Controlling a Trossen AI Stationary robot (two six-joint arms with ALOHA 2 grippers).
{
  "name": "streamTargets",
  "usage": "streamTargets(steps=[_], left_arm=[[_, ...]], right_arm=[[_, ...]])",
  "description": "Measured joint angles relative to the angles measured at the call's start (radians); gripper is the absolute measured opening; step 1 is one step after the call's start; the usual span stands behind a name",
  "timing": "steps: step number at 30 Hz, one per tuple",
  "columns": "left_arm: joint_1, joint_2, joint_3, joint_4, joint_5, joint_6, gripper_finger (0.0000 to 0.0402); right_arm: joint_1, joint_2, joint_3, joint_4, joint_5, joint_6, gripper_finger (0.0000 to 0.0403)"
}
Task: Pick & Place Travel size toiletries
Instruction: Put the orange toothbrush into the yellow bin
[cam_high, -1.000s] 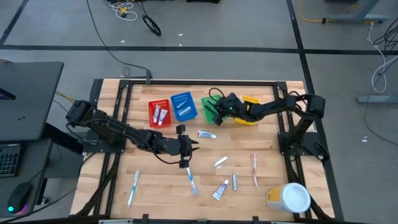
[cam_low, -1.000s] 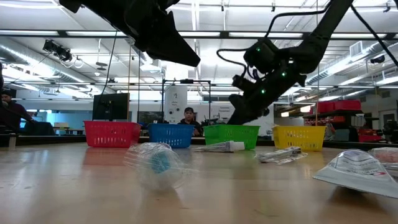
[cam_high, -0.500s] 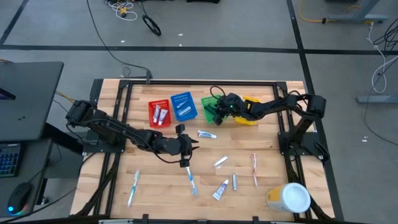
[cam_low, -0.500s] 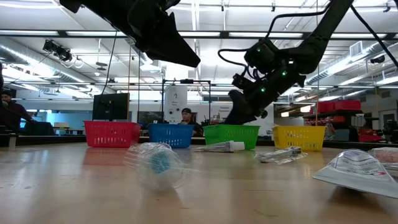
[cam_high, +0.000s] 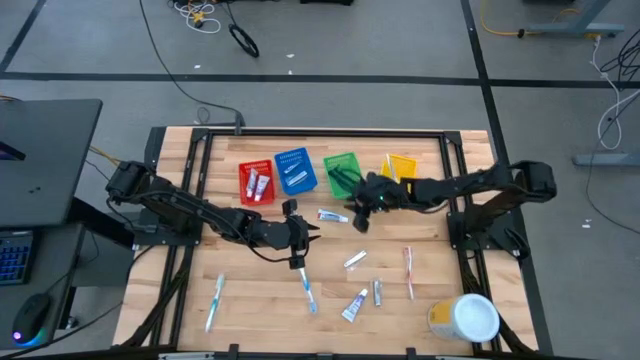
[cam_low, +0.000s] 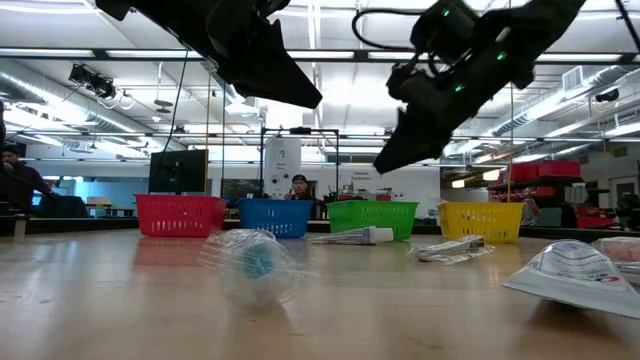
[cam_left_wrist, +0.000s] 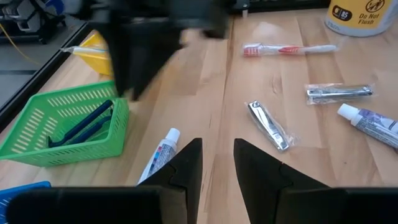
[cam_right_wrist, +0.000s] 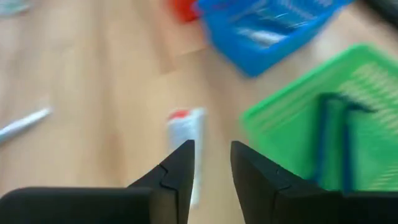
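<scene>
Right pincer (cam_high: 357, 212) hung empty with a narrow gap over the toothpaste tube (cam_high: 332, 215), near the green bin (cam_high: 341, 172). Left pincer (cam_high: 303, 240) was also narrowly open, empty, mid-desk (cam_high: 450, 280).

right gripper (cam_high: 362, 208): off the green bin (cam_high: 341, 172), now over bare table just beside a toothpaste tube (cam_high: 333, 215) | right arm: higher and straighter across the table | jaws: empty, apart | blue razors (cam_left_wrist: 81, 124): lying in green bin
</scene>
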Motion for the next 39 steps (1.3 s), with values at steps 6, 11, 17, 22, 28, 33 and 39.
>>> streamTargets(steps=[6, 11, 17, 22, 28, 33, 39], left_arm=[[0.0, 0.0, 0.0, 0.001, 0.0, -0.006, 0.01], [0.0, 0.0, 0.0, 0.001, 0.0, -0.013, 0.01], [0.0, 0.0, 0.0, 0.002, 0.0, -0.014, 0.01], [0.0, 0.0, 0.0, 0.001, 0.0, -0.014, 0.01], [0.0, 0.0, 0.0, 0.001, 0.0, -0.007, 0.01], [0.0, 0.0, 0.0, 0.001, 0.0, -0.003, 0.01], [0.0, 0.0, 0.0, 0.001, 0.003, -0.011, 0.01]], right_arm=[[0.158, -0.035, 0.0, -0.153, -0.071, 0.108, 0.0114], [0.232, -0.035, 0.0, -0.373, -0.012, 0.351, 0.0114], [0.289, -0.034, 0.0, -0.626, 0.004, 0.592, 0.0114], [0.308, -0.034, 0.0, -0.752, -0.037, 0.805, 0.0114], [0.336, -0.034, 0.0, -0.859, -0.097, 0.998, 0.0114], [0.341, -0.033, 0.0, -0.969, -0.046, 1.11, 0.0114], [0.351, -0.033, 0.0, -1.0, -0.127, 1.275, 0.0114]])
